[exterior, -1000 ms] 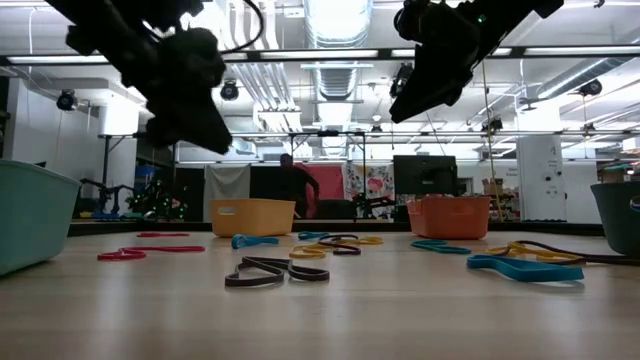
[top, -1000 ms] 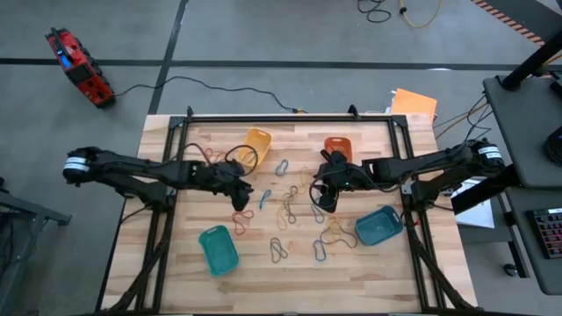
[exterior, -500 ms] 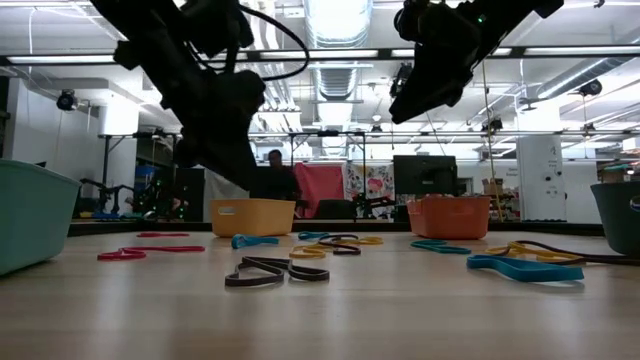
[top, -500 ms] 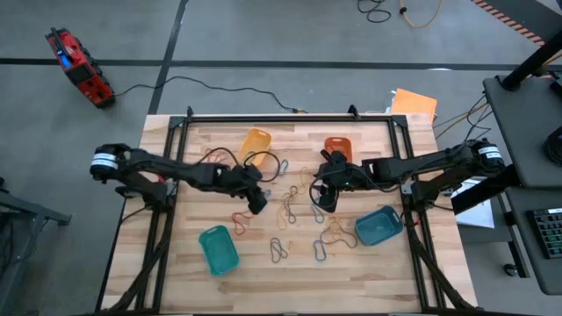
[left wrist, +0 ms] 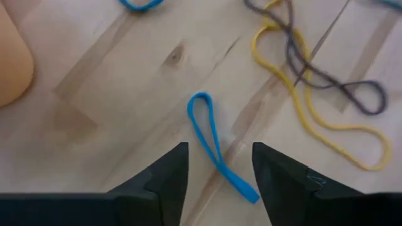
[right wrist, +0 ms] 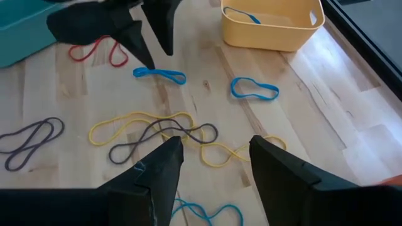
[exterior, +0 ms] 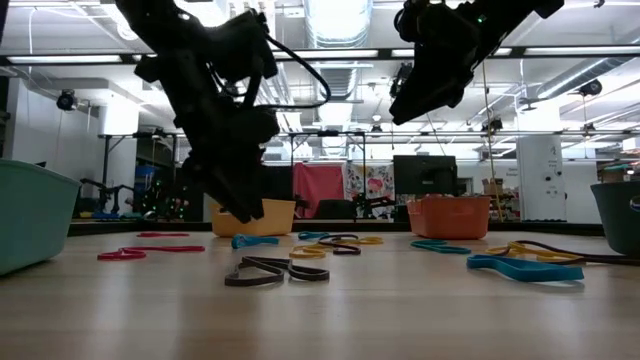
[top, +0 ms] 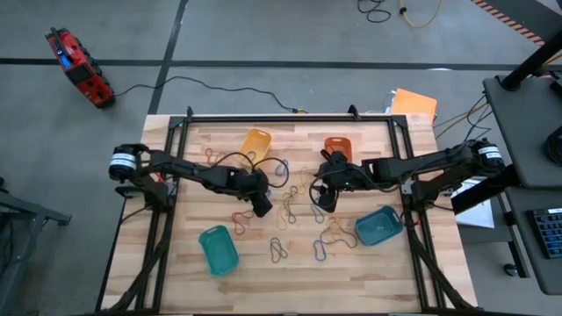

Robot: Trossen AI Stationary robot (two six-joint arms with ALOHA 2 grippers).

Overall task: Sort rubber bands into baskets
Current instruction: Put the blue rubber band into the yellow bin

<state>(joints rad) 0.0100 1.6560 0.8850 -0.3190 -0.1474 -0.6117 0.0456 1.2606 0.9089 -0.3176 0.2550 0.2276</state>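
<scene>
From above, the wooden surface (top: 369, 263) carries four baskets: a yellow basket (top: 255, 142) and an orange basket (top: 337, 147) toward the far edge, a green basket (top: 218, 248) and a blue basket (top: 378, 226) nearer the front, with rubber bands (top: 294, 204) scattered between them. The left pincer (top: 262, 207) reaches into the middle of the surface, low over the bands, and the right pincer (top: 324, 198) hangs just right of the pile. At table height, the left pincer (exterior: 240, 208) points down close to the wood beside a blue band (exterior: 275, 270), while the right pincer (exterior: 402, 108) hangs well above. In the left wrist view, the left pincer (left wrist: 217, 164) is spread on either side of a blue band (left wrist: 213, 144) lying flat, beside a yellow band (left wrist: 314, 119). In the right wrist view, the right pincer (right wrist: 213, 156) is spread above tangled yellow and grey bands (right wrist: 157, 133).
</scene>
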